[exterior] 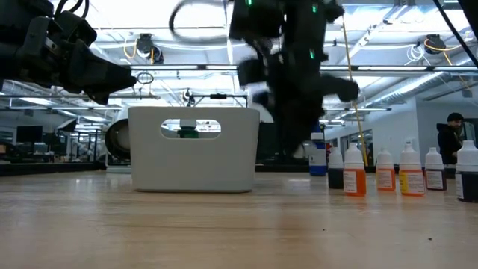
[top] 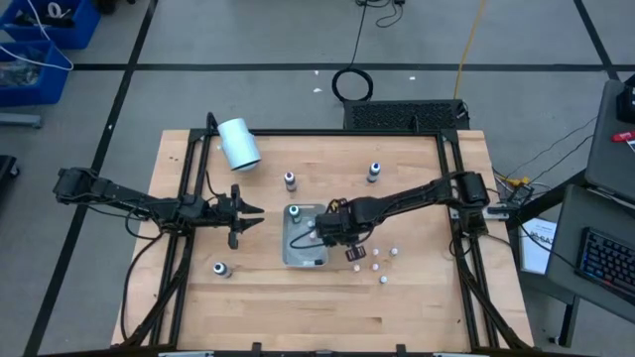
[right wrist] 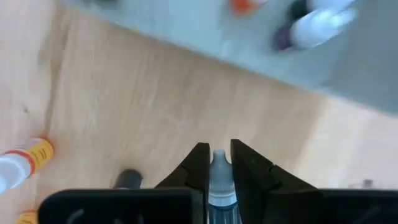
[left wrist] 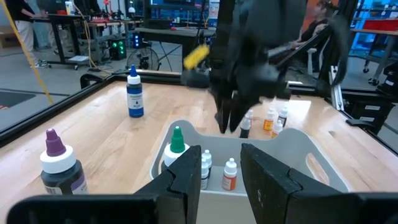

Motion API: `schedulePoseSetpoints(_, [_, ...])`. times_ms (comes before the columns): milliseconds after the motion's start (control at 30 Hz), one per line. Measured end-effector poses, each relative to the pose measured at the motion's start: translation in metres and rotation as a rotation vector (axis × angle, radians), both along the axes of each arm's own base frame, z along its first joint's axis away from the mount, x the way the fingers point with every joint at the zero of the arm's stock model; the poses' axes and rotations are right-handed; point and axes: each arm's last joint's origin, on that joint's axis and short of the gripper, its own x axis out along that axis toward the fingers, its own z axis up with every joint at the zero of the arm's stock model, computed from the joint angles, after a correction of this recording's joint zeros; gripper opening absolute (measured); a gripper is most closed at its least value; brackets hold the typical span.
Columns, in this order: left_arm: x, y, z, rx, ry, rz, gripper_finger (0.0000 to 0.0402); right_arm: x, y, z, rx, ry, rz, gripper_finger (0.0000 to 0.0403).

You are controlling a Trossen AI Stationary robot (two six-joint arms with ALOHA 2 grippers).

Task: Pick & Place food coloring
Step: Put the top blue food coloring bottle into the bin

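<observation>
My right gripper (right wrist: 217,155) is shut on a small food coloring bottle (right wrist: 219,180) with a white nozzle, and hangs just above the wood beside the grey tray (right wrist: 348,68). In the high view this gripper (top: 338,236) is at the tray's (top: 298,254) right edge. Several more small bottles (top: 377,254) stand on the table to its right, orange and dark ones in the low view (exterior: 355,178). A green-topped bottle (left wrist: 177,140) and an orange one (left wrist: 229,175) stand inside the tray. My left gripper (top: 250,216) waits left of the tray, open and holding nothing.
A big white cylinder (top: 238,145) lies at the back left. Larger bottles stand apart: a purple-topped one (left wrist: 57,163), a blue one (left wrist: 134,94) and one near the front left (top: 220,269). An orange bottle (right wrist: 25,160) stands on the wood. A person (exterior: 450,142) stands beyond the table.
</observation>
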Motion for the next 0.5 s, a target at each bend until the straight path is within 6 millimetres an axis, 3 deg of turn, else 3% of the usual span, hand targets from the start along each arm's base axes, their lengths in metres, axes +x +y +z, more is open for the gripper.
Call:
schedulePoseSetpoints(333, [0.000,0.000,0.000,0.000,-0.001,0.000,0.0118,0.007,0.000,0.070,0.063,-0.431,0.043,0.0035])
schedulePoseSetpoints(500, [0.000,0.000,0.000,0.000,-0.001,0.000,0.0118,0.021,0.011,0.091,0.293,-0.672,0.187,0.0030])
